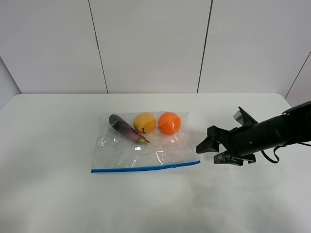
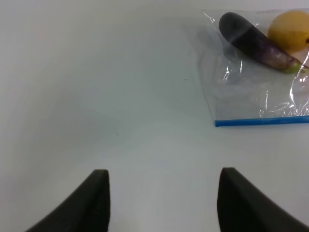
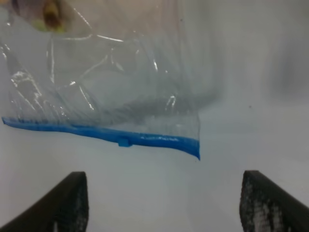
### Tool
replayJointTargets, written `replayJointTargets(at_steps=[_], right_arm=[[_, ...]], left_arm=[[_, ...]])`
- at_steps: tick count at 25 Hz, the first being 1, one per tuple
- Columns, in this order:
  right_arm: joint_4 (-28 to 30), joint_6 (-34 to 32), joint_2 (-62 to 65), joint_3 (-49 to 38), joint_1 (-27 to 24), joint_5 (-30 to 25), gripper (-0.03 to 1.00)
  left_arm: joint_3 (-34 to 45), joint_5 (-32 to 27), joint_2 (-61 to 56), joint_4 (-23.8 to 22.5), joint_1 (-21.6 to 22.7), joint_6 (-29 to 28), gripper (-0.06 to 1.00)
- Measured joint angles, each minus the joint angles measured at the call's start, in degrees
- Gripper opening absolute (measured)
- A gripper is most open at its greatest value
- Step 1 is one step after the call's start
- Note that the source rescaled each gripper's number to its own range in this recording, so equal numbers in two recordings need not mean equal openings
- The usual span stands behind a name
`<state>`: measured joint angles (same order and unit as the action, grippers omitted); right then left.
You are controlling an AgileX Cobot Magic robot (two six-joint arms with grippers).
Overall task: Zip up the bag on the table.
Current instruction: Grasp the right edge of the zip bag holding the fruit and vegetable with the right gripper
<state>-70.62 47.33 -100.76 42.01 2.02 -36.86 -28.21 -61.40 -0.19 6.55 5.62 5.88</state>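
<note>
Glossy, crinkled clear plastic bag [image 1: 126,155] on my smooth, matt white table [image 1: 48,184].
I see its zipper strip [image 1: 146,168] in blue plastic.

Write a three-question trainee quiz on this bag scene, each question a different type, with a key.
1. True or false: the right gripper is clamped on the bag.
2. What colour is the zipper strip? A red, B blue, C green.
3. Fill in: between the eggplant and the orange lies a ____ fruit.
Key: 1 false; 2 B; 3 yellow.
</note>
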Motion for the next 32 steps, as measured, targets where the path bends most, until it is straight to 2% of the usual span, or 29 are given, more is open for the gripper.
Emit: replayJointTargets(at_steps=[6, 27, 32], right_arm=[[-1.53, 0.07, -4.43, 1.92, 0.00, -3.26, 0.72], [-7.38, 3.19, -7.75, 2.24, 0.00, -2.36, 0.69], [-10.15, 6.74, -11.91, 2.29, 0.00, -3.03, 0.69]], left_arm=[[0.00, 0.00, 0.00, 0.00, 0.00, 0.00, 0.69], [0.00, 0.00, 0.00, 0.00, 0.00, 0.00, 0.69], [0.00, 0.00, 0.00, 0.00, 0.00, 0.00, 0.69]])
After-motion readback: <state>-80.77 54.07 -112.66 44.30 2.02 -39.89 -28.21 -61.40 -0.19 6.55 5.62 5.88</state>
